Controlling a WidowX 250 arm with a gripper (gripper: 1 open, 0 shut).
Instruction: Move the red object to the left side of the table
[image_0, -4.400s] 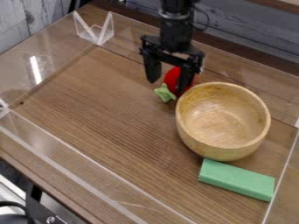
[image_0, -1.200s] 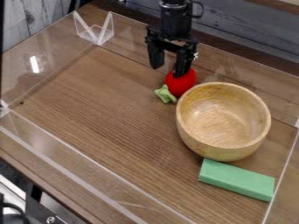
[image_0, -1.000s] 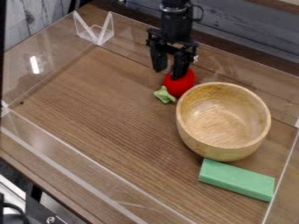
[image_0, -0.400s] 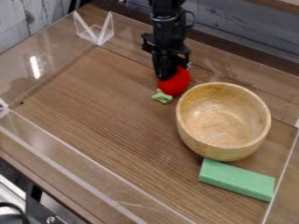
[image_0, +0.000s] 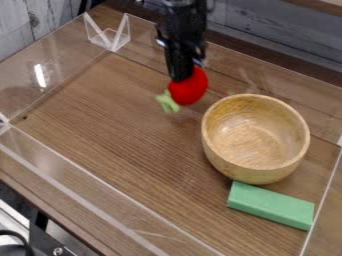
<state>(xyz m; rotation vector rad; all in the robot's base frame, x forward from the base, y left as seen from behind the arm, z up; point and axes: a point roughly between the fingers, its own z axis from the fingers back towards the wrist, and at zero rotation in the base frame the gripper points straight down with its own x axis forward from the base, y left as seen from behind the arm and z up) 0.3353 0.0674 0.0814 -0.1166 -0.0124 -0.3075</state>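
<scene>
The red object (image_0: 189, 87) is a small strawberry-like toy with a light green leafy end (image_0: 168, 101) pointing down-left. It hangs just above the table (image_0: 107, 140), lifted off the wood. My gripper (image_0: 183, 76) comes straight down from above and is shut on the red object's top, its dark fingers close together. The toy is left of the wooden bowl's rim and slightly blurred by motion.
A wooden bowl (image_0: 255, 136) stands to the right of the toy. A green rectangular block (image_0: 271, 206) lies at the front right. Clear acrylic walls (image_0: 54, 70) edge the tabletop, with a folded clear piece (image_0: 107, 33) at the back left.
The gripper closed on the red object, then lifted it off the table and carried it a little to the left. Bowl and green block stayed put.
</scene>
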